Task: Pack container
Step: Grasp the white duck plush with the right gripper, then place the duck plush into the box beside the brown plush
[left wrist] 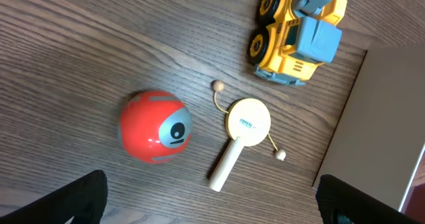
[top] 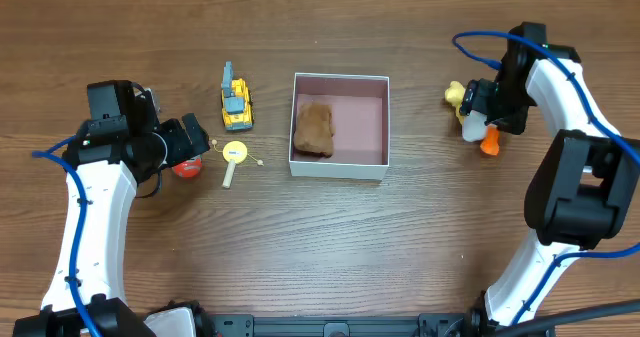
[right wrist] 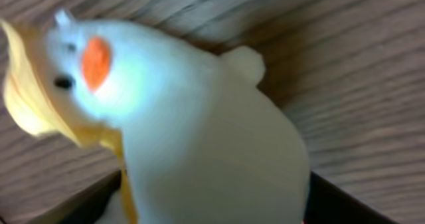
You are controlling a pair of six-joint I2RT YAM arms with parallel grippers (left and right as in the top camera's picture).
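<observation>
Sitting mid-bench toward the far edge, the container is holding a brown plush toy against its left wall. Toward the left edge, a yellow truck, a drum rattle and a red ball are lying on the wooden bench. The left gripper is hovering there, fingers wide apart. Near the right edge, the right gripper is closing on a white duck, which is showing blurred and cut off in the wrist view.
</observation>
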